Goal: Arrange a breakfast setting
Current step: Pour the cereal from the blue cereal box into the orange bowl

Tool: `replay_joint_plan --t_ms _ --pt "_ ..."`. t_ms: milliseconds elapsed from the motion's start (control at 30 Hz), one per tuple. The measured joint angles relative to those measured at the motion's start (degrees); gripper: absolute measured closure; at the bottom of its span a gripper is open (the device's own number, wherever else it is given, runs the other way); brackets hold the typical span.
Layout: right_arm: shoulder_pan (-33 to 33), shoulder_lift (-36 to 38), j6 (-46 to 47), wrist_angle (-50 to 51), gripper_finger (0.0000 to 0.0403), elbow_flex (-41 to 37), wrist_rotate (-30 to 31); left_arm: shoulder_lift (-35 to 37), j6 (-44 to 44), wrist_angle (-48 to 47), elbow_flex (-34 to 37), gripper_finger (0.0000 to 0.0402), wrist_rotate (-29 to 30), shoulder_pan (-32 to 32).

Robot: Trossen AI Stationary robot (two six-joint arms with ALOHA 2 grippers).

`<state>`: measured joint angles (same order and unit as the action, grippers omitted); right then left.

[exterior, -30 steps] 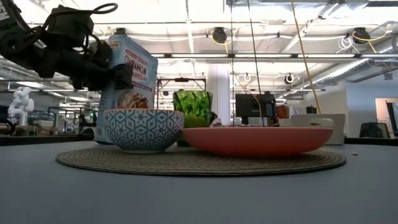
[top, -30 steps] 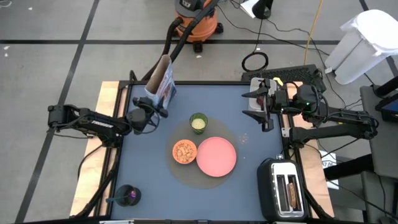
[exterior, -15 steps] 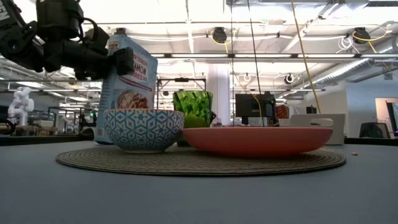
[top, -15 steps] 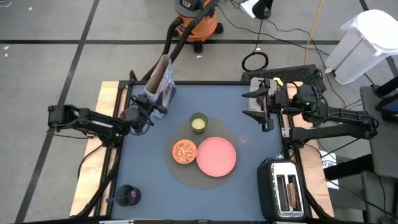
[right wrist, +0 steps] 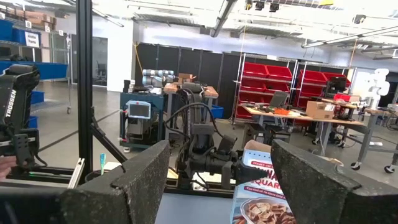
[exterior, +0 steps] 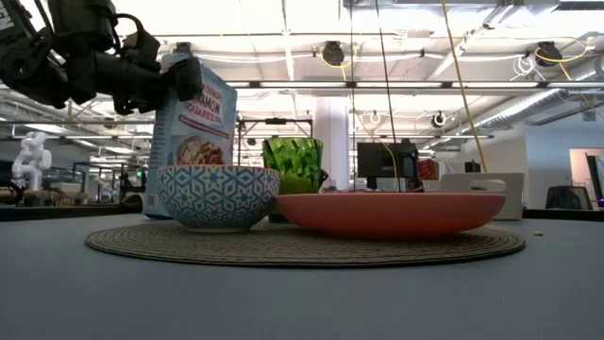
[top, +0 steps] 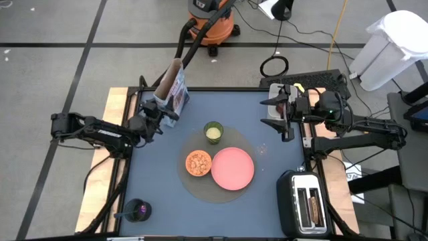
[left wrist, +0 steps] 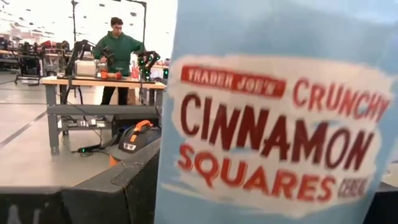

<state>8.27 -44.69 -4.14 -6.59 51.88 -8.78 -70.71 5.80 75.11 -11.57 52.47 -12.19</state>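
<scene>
Table's (top: 267,194) far-left: left gripper (top: 159,115) right at cereal box (top: 171,89).

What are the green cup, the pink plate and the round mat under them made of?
The green cup looks like glass or clear plastic: light passes through it and its sides are faceted and shiny. The pink plate seems smooth plastic or glazed ceramic, one flat colour with a soft sheen; I can't tell which. The round mat looks woven from fibre or straw, since ribbed rings run across it.
</scene>
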Motion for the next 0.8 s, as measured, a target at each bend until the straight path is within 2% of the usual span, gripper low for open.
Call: replay_joint_plan --t_ms 200,800 --pt "-0.02 -0.02 0.0 0.0 0.0129 0.0 0.0 1.66 1.79 -0.08 0.0 0.0123 -0.04 0.46" --pt "-0.02 -0.02 0.0 0.0 0.0129 0.0 0.0 12.8 6.54 -0.24 0.0 0.0124 0.09 5.34"
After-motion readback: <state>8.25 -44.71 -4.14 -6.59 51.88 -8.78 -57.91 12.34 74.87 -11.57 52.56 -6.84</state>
